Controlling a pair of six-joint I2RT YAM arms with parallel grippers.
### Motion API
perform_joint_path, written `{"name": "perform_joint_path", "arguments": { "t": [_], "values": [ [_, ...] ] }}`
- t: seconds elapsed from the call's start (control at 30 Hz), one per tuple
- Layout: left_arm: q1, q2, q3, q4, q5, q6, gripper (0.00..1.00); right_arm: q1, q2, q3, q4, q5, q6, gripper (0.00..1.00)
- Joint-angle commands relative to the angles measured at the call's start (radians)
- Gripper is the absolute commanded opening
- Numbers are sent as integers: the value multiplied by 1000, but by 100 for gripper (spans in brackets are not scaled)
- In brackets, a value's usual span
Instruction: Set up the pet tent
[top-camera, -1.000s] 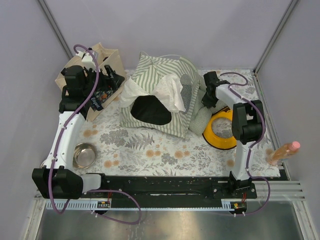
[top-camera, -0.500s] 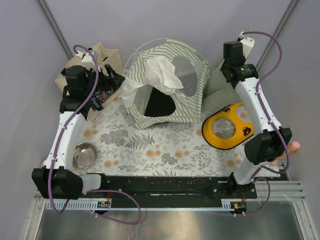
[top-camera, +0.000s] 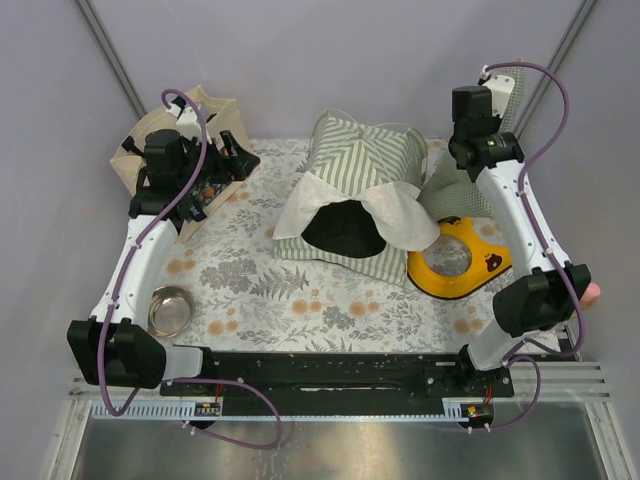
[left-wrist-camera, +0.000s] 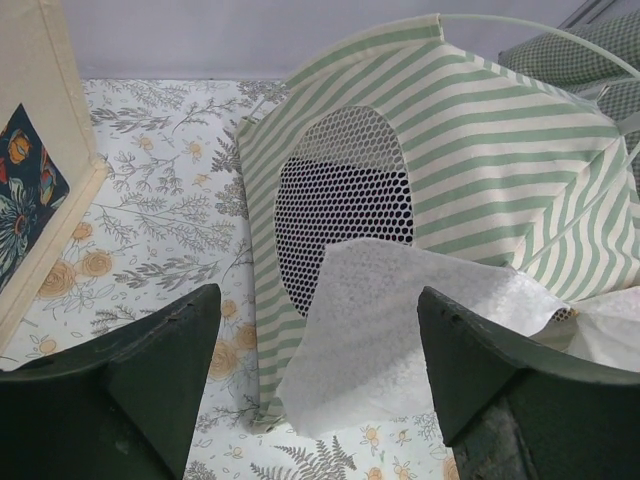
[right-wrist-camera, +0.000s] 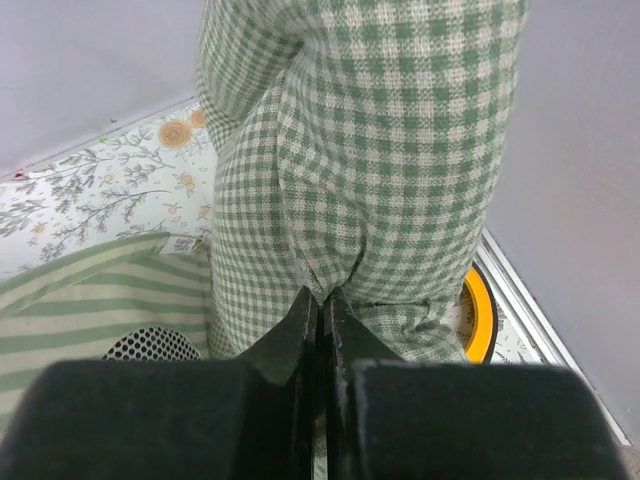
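**Desk:** What's nearest you?

**Me:** Closest to my arm bases, a steel bowl (top-camera: 170, 308) sits on the left of the floral mat (top-camera: 300, 295). A yellow ring-shaped dish (top-camera: 455, 262) lies on the right. A pink bottle (top-camera: 592, 292) peeks out from behind my right arm's elbow.

**Desk:** And the pet tent?

**Me:** The pet tent (top-camera: 360, 165) stands mid-mat, a little toward the back. Its dark doorway faces me, and the white lacy flaps (top-camera: 400, 215) are spread to either side. The right flap reaches the edge of the yellow dish. From above I can't say whether it lies on the dish or only beside it. Through my left wrist camera I see the striped side wall with its mesh panel (left-wrist-camera: 345, 200).

**Desk:** Your grippers?

**Me:** My left gripper (left-wrist-camera: 318, 298) has its fingers spread wide with nothing between them. It hovers just beside the beige tote bag (top-camera: 205, 115) at the far left and points toward the tent's mesh side. My right gripper (right-wrist-camera: 322, 300) is pinched tight on a fold of the green checked cushion (right-wrist-camera: 370, 150). The cushion is held up at the far right, close behind the tent's right side, and it drapes down toward the yellow dish.
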Motion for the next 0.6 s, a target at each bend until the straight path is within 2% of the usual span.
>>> {"name": "perform_joint_path", "arguments": {
  "t": [0.0,0.1,0.23,0.33,0.43,0.57],
  "values": [
    [-9,-7,13,50,22,-13,82,1,-194,-1,50,-60,-8,0],
    [-17,-16,13,50,25,-19,82,1,-269,-12,33,-67,-11,0],
    [-29,-37,8,50,7,-31,82,1,-303,77,-115,93,15,0],
    [-44,-57,14,39,10,-37,82,1,-361,85,-128,124,7,0],
    [-64,-83,8,34,2,-46,82,1,-441,79,-119,89,4,0],
    [-83,-123,11,25,4,-77,82,1,-579,30,-47,-89,9,0]
  ]
}}
